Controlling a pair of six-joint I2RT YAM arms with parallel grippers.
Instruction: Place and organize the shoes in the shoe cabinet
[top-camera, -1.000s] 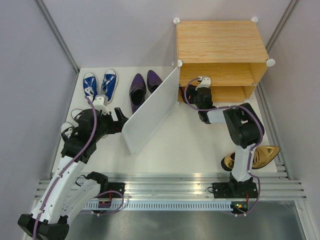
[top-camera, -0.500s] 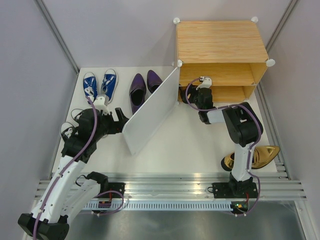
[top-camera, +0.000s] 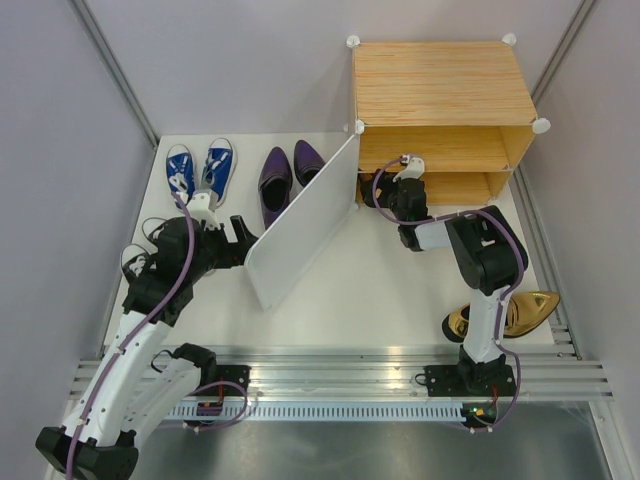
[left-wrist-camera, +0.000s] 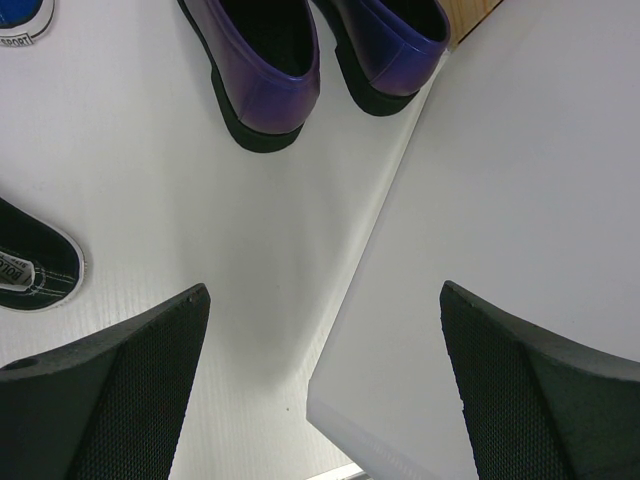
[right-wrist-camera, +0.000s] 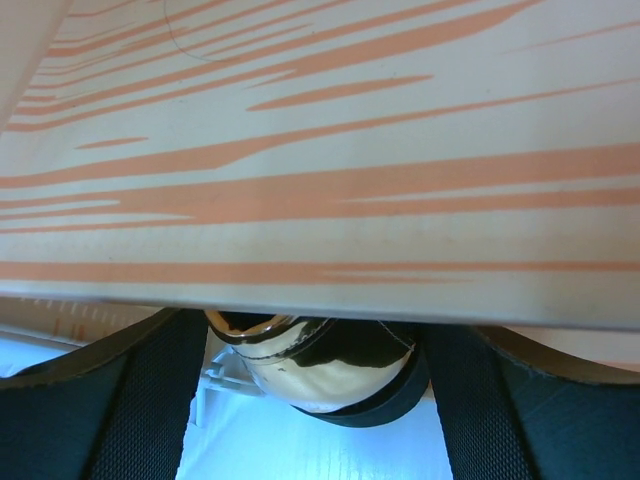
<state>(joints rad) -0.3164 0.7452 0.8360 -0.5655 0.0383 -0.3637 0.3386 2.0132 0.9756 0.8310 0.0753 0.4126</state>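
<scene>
The shoe cabinet (top-camera: 440, 80) stands at the back right, its white door (top-camera: 300, 225) swung open. My right gripper (top-camera: 380, 193) reaches into the lower shelf. In the right wrist view it (right-wrist-camera: 315, 335) is open, its fingers standing wide on either side of a shiny gold shoe (right-wrist-camera: 310, 365) lying under the wood shelf board (right-wrist-camera: 320, 150). The other gold shoe (top-camera: 515, 315) lies near the right arm's base. My left gripper (top-camera: 240, 238) is open and empty at the door's free edge (left-wrist-camera: 520, 200). Blue sneakers (top-camera: 200, 170) and purple shoes (top-camera: 285, 178) sit at the back left.
A black shoe (left-wrist-camera: 30, 270) lies left of my left arm, partly hidden by the arm in the top view. Grey walls close in both sides. A metal rail (top-camera: 340, 375) runs along the near edge.
My right gripper's jaws have widened around the gold shoe inside the lower shelf. The left arm and the door have not moved.
</scene>
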